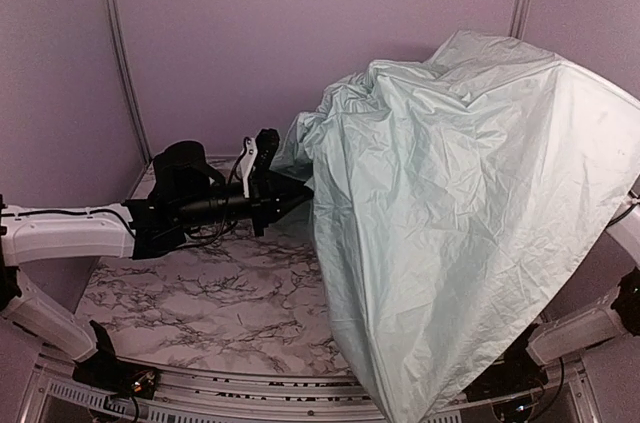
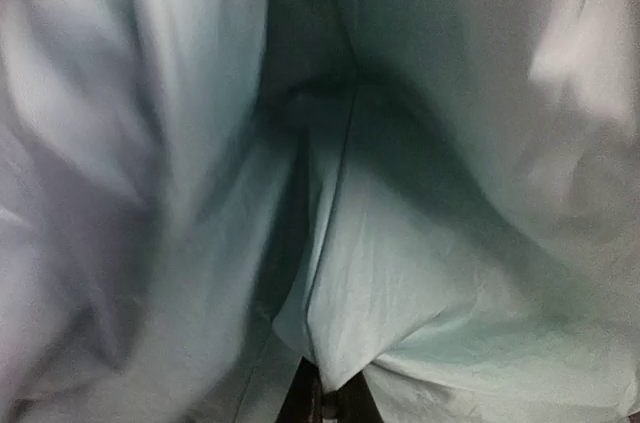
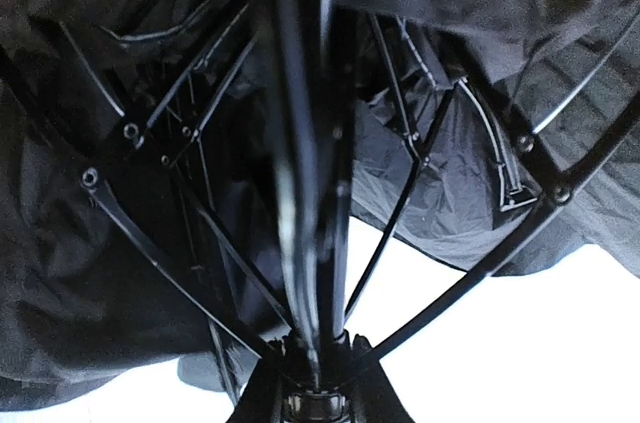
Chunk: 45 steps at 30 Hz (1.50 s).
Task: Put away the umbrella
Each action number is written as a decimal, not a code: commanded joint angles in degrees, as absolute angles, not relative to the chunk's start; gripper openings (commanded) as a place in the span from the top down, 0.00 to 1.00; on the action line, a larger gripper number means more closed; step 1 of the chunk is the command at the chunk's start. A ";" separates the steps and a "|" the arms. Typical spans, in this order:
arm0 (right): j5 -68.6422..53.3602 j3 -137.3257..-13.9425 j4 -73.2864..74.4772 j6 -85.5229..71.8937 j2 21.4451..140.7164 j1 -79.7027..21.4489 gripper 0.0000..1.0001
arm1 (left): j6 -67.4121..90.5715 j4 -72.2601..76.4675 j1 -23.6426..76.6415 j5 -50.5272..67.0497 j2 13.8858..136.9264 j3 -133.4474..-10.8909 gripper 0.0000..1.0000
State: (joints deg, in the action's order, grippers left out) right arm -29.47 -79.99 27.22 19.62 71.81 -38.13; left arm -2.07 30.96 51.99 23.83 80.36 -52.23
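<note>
Umbrella [image 1: 460, 213] over right arm [image 1: 585, 328] and table [image 1: 200, 293]; left tool [image 1: 300, 193] tight on canopy [image 2: 420, 273], right tool [image 3: 315, 388] tight on shaft [image 3: 305, 143].

We take this for a robotics lab booth, not a home or a shop. Plain lilac walls [image 1: 300, 33] close it in at the back and on both sides, joined by bare aluminium posts [image 1: 117, 53]. The worktop [image 1: 200, 298] has a marble-print surface and ends at a metal rail [image 1: 250, 381] along its near edge. There we see the white-and-black left arm [image 1: 65, 231] and right arm [image 1: 585, 328] mounted, with black cables [image 1: 215, 235] running loose along them.
</note>
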 commanded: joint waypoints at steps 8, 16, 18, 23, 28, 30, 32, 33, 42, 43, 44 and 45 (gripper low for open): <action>-20.85 -83.42 37.48 24.92 70.85 -39.71 1.00 | 3.21 42.76 50.24 23.62 75.12 -50.81 1.00; -27.08 -84.37 34.34 23.82 76.38 -44.58 1.00 | 9.57 52.68 50.27 24.28 83.36 -48.27 1.00; -28.01 -83.90 34.36 23.80 77.60 -44.73 1.00 | 9.56 53.85 50.26 23.03 84.65 -47.59 1.00; -28.00 -81.18 33.32 22.10 80.51 -44.74 1.00 | 10.26 56.00 49.75 20.21 88.81 -45.54 1.00; -22.32 -82.59 37.20 19.02 86.20 -44.20 1.00 | 18.22 60.54 48.04 21.36 94.82 -45.26 1.00; -20.35 -82.45 38.93 18.05 88.76 -44.05 1.00 | 22.46 62.89 47.46 21.01 97.08 -44.90 1.00; -20.04 -82.30 40.48 17.00 91.33 -43.95 1.00 | 25.14 63.70 47.14 19.41 99.10 -44.59 1.00; -19.97 -82.41 41.19 16.61 92.53 -43.88 1.00 | 26.26 63.72 46.97 18.27 100.01 -44.44 1.00; -27.06 -82.31 41.65 16.00 101.86 -39.63 1.00 | 32.16 57.87 46.23 7.48 103.52 -40.89 0.98; -28.42 -82.35 41.47 16.25 102.92 -38.81 1.00 | 31.79 56.17 46.23 5.86 103.23 -40.37 0.97; -29.60 -82.31 41.14 16.59 104.01 -38.17 1.00 | 31.39 54.81 46.23 4.63 102.86 -39.83 0.97; -30.53 -82.37 40.83 17.03 105.09 -37.73 1.00 | 30.77 53.71 46.23 3.86 102.21 -39.24 0.96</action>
State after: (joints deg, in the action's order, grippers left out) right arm -23.83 -80.97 39.40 16.45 101.56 -39.83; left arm 30.39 55.51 47.03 11.38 104.14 -40.51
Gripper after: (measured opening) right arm 0.158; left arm 0.035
